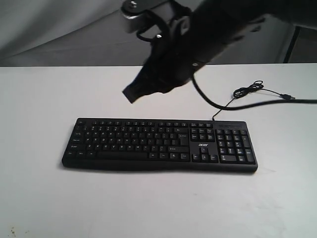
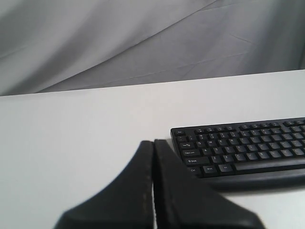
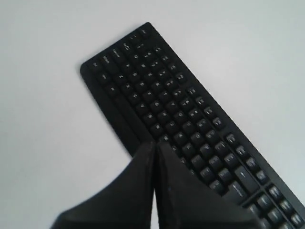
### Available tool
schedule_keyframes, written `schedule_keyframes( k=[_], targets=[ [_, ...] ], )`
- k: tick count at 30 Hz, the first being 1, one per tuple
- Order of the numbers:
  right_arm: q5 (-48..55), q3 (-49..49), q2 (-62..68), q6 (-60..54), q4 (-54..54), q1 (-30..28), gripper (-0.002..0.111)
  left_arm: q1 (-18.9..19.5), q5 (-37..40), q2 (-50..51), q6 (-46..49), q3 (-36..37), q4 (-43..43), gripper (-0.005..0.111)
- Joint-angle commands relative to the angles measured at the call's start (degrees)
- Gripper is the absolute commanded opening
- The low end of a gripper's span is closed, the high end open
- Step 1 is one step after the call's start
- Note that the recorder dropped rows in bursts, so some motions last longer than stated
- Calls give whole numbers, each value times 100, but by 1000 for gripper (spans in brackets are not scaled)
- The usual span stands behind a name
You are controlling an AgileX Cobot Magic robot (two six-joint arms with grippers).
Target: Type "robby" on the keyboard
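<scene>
The black keyboard (image 1: 158, 145) lies flat mid-table, with the number pad and "acer" logo at its right end. My right gripper (image 1: 130, 94) reaches in from the upper right and hangs shut and empty above the keyboard's back edge, over the left-middle keys. In the right wrist view its closed tips (image 3: 155, 143) sit over the front edge of the keyboard (image 3: 181, 114). The left gripper (image 2: 153, 141) is shut on nothing, off the left end of the keyboard (image 2: 238, 148), above bare table. It does not show in the exterior view.
The keyboard's thin black cable (image 1: 247, 91) runs from its back right into a loose coil, ending in a USB plug (image 1: 289, 96). The white table (image 1: 49, 198) spreads around it. A grey cloth backdrop (image 2: 143, 43) hangs behind the far edge.
</scene>
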Motion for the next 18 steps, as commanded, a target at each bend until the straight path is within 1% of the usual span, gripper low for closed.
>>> schedule_keyframes(
  k=[1, 4, 8, 15, 18],
  targets=[
    [563, -1010, 1013, -517, 725, 35, 0, -36, -42, -20, -16, 25, 27, 0],
    [313, -1286, 1514, -549, 672, 176, 0, -36, -42, -20, -16, 25, 27, 0],
    [-364, -1288, 1940, -549, 609, 368, 0, -36, -42, -20, -16, 25, 27, 0],
    [-740, -1288, 2430, -513, 847, 364, 0, -36, -42, -20, -16, 25, 27, 0],
    [-1120, -1277, 2577, -513, 832, 364, 0, -36, -42, -20, -16, 25, 27, 0]
  ],
)
